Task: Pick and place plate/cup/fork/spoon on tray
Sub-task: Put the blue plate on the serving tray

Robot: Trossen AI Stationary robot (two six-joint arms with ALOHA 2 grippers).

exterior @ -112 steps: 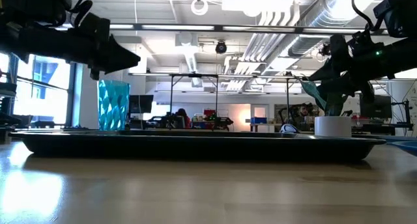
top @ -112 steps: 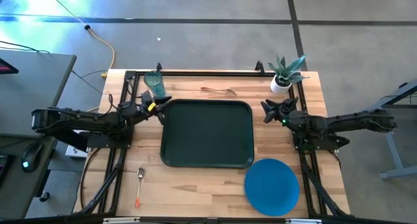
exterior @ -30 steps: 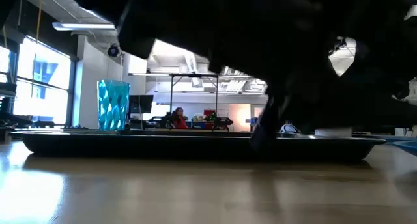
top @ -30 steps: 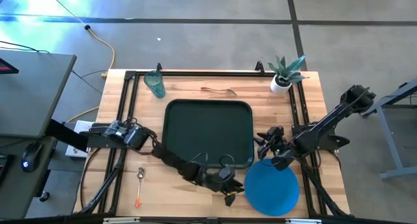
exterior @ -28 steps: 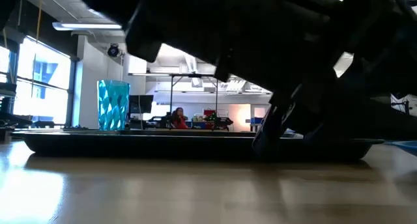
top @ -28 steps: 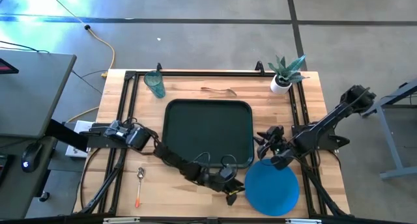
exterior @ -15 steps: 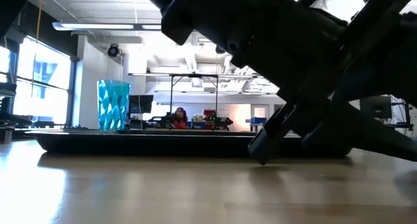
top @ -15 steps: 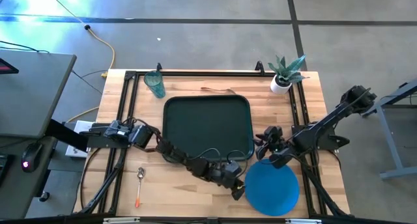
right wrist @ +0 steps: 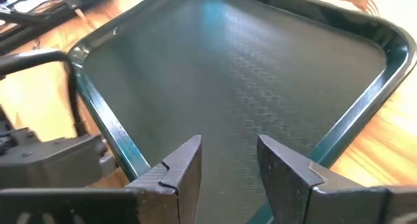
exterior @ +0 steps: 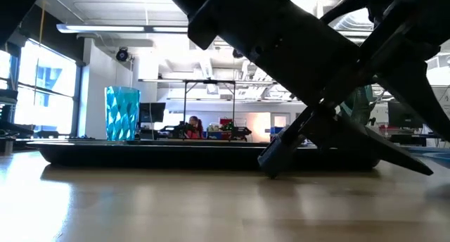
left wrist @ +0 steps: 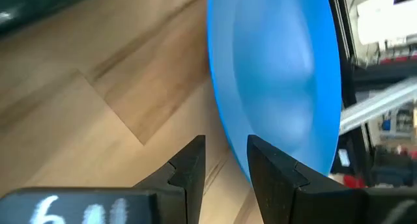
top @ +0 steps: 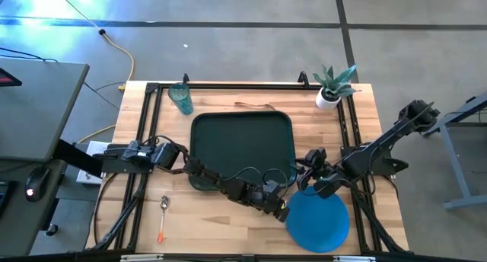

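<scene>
Shifted since earlier: tray (top: 242, 149) nudged rearward, left gripper (left wrist: 225, 160) now at plate (top: 318, 219) rim near table's front right, fingers parted; right gripper (right wrist: 228, 160) parted over tray; risk: flat plate slipping.

A potted plant (top: 332, 85) stands at the wooden table's (top: 228, 231) far right corner.

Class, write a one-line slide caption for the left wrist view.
Open left gripper meets the blue plate's rim on the wooden table.
</scene>
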